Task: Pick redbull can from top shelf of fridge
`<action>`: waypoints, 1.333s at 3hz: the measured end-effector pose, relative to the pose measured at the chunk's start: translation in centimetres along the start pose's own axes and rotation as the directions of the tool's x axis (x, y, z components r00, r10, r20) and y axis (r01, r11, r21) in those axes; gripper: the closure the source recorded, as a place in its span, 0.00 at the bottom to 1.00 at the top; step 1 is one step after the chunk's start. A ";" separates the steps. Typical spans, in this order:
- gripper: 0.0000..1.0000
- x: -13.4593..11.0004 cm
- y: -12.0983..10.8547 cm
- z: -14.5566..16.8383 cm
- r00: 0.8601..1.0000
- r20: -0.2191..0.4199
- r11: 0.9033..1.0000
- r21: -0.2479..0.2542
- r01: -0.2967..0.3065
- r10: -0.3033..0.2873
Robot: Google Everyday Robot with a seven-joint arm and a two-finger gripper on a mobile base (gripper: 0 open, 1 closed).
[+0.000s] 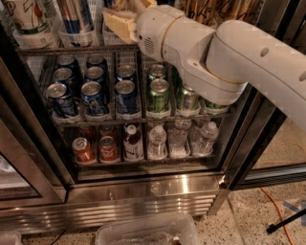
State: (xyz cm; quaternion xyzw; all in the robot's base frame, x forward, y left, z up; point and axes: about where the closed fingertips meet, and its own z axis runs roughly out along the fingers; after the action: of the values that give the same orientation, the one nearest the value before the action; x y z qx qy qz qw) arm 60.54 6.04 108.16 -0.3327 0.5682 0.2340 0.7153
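On the top shelf (52, 49) of the fridge (143, 191), at its left end, stands a white printed carton (21, 16), and just right of it the redbull can (76, 14) stands upright in a clear lane tray (79, 37). Further right along the top shelf the cream-coloured gripper (119, 24) reaches in just beside that tray, and whether its jaws are open or closed cannot be told. Below the top shelf sit blue cans (93, 93), then green cans (158, 95), the rightmost partly hidden by the white arm (248, 62) entering from the right.
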 end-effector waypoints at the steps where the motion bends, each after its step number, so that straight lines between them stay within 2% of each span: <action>1: 1.00 0.1 0.2 -0.1 1.000 -0.004 1.000 -0.014 0.007 -0.007; 2: 1.00 0.0 1.0 -0.6 1.000 -0.006 0.999 -0.043 0.019 -0.019; 4: 1.00 0.1 1.6 -1.2 0.999 -0.014 0.997 -0.064 0.043 -0.044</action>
State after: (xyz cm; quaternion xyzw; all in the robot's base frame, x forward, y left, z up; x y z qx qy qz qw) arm 58.65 6.23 107.61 -0.3695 0.5587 0.2337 0.7048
